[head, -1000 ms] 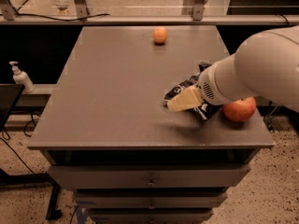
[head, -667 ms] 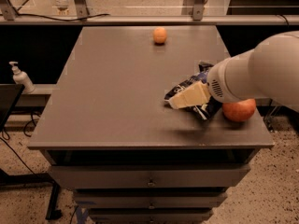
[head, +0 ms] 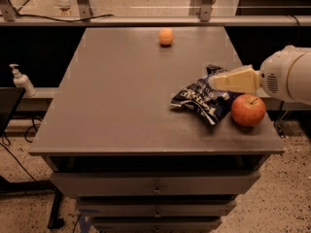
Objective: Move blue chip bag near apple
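The blue chip bag (head: 203,101) lies crumpled on the grey table (head: 121,91) at the right side, its white lettering facing up. The red-orange apple (head: 248,109) stands just to the right of it, close to or touching the bag's edge, near the table's front right corner. My gripper (head: 216,81) is a cream wedge pointing left from the white arm (head: 289,75) at the right edge. It is over the bag's upper right part. I cannot tell whether it touches the bag.
A small pale orange round fruit (head: 166,36) sits at the table's far middle. A white pump bottle (head: 22,80) stands on a ledge left of the table. Drawers (head: 155,188) are below the tabletop. A railing runs behind the table.
The arm has drawn back to the right, uncovering most of the bag. The bag and the apple lie where they were.
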